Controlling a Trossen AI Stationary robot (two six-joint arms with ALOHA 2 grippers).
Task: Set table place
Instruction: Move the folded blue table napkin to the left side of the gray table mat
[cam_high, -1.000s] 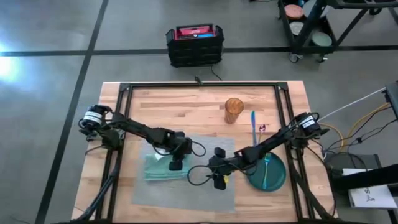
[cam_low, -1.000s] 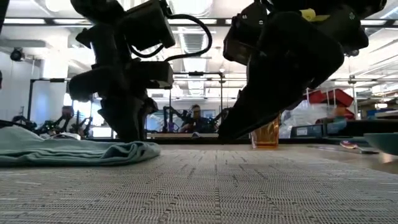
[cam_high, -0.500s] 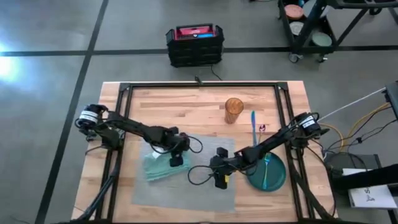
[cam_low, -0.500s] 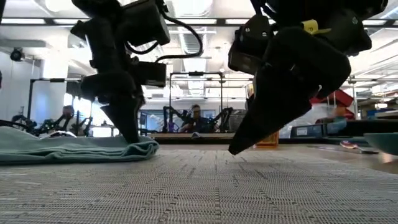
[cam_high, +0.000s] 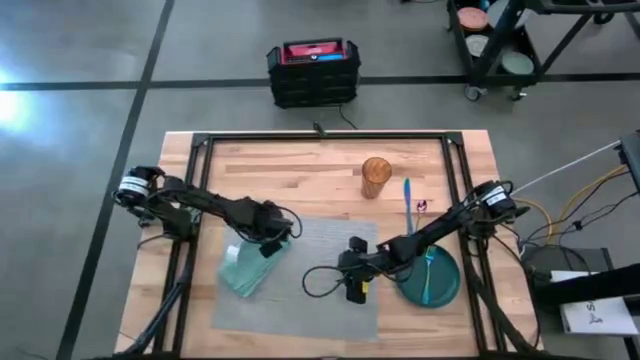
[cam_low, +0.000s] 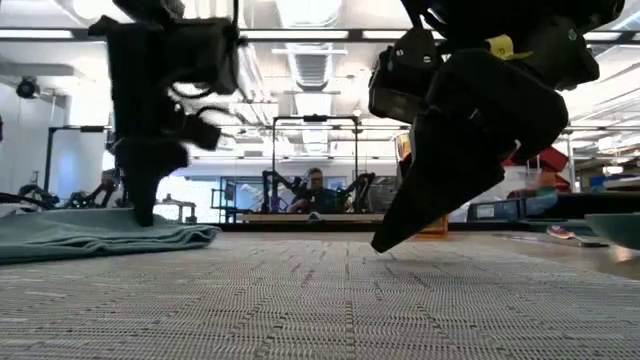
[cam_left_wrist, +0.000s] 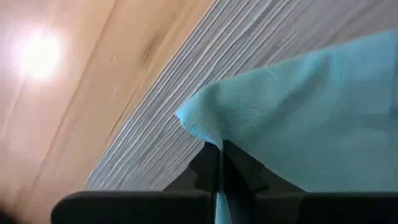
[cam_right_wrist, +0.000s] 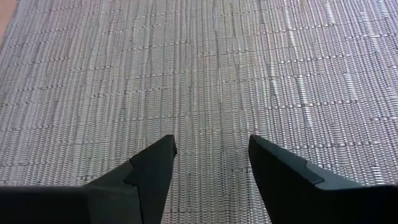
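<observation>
- My left arm reaches in from the left side, stretched toward the middle, with its wrist angled down.
- My left gripper (cam_high: 268, 247) sits low, and in the left wrist view its two fingers (cam_left_wrist: 219, 169) are pressed together, pinching a fold of the teal napkin (cam_left_wrist: 298, 118).
- My right arm comes in from the right side, forearm running leftward and low.
- My right gripper (cam_high: 352, 293) points steeply downward, tips just above the surface in the low view.
- Its fingers (cam_right_wrist: 152, 163) are spread apart in the right wrist view, with nothing between them.
</observation>
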